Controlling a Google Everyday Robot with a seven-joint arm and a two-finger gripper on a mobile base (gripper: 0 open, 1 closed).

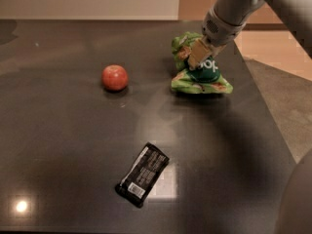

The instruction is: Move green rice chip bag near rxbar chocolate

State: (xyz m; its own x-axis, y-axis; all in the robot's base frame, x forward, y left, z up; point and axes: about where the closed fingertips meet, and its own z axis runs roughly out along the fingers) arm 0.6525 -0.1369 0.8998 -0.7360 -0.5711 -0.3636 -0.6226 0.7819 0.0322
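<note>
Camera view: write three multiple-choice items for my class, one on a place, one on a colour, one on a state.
1. Where is the gripper? A at the green rice chip bag; B over the apple; C over the rxbar chocolate.
2. The apple's colour? A green; B red; C yellow.
3. How does the rxbar chocolate lie? A flat on the table; B standing on end; C inside the bag.
Answers: 1 A, the gripper sits against the bag's upper part; 2 B, its skin is red; 3 A, its printed face points up.
</note>
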